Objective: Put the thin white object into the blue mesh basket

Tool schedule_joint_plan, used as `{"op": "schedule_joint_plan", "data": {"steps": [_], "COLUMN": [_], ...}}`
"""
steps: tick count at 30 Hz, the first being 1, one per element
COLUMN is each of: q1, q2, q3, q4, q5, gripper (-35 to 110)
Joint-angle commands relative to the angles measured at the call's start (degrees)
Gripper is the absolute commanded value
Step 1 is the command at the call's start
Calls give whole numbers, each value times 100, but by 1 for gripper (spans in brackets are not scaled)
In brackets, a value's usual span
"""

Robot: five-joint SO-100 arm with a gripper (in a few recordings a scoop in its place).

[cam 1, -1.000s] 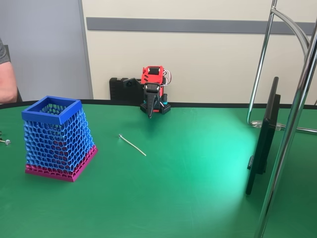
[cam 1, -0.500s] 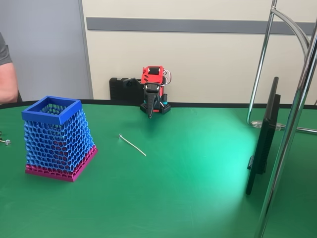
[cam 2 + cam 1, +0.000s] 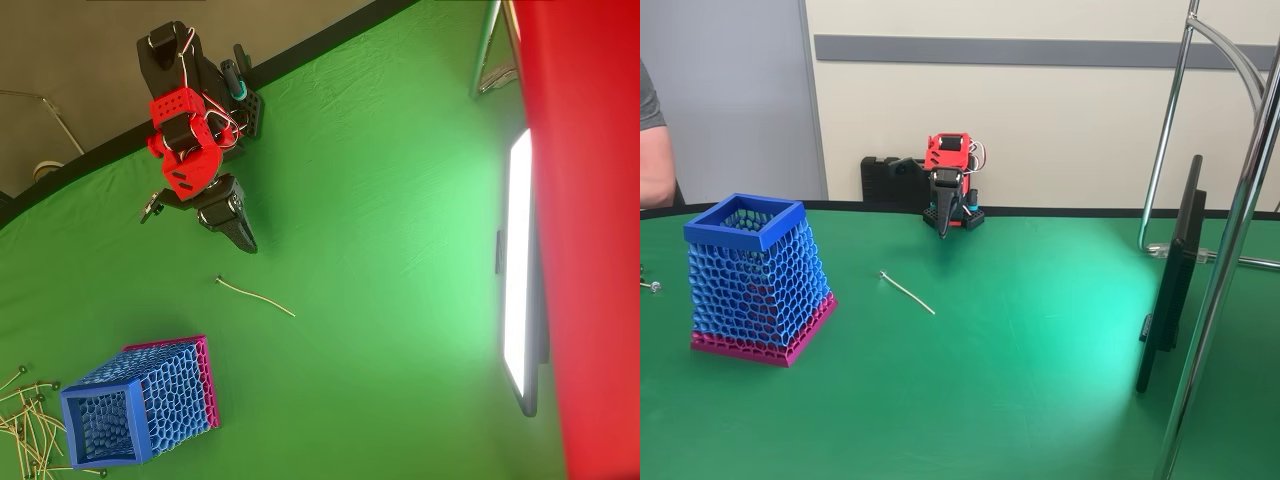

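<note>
The gripper (image 3: 944, 228) hangs folded near the table's (image 3: 1040, 340) far edge, tip down, its two fingers drawn together on nothing, and it has not moved over the last second, so the reach has not begun. The thin white zip tie (image 3: 907, 292) lies flat on the green cloth well in front of the gripper, toward the table's middle and apart from everything. The blue mesh basket (image 3: 745, 221) stands upright near the left edge in the fixed view, holding no tie, so the whole pick and drop is still to do.
</note>
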Motion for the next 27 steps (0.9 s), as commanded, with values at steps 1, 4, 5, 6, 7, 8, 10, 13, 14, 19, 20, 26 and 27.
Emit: {"op": "schedule_joint_plan", "data": {"steps": [1, 4, 5, 6, 7, 8, 10, 13, 14, 19, 20, 26, 27], "q1": [97, 141, 141, 141, 123, 97, 70, 62, 70, 185, 237, 633, 729], "q2": [-299, -448, -519, -589, -642, -712, -905, -1397, -1529, -2197, -2303, -3305, -3524], "q3": [-44, -176, -264, -352, -439, -527, -773, -1266, -1415, -2065, -2206, -3270, -3463], "q4": [-237, -308, -290, -272, -246, -211, -105, 62, 105, 334, 387, 914, 984], "q5": [-79, -88, -62, -35, 9, 44, 132, 316, 378, 729, 800, 967, 976], "gripper": [1, 1, 1, 1, 1, 1, 1, 1, 1, 1, 1, 1, 1]}}
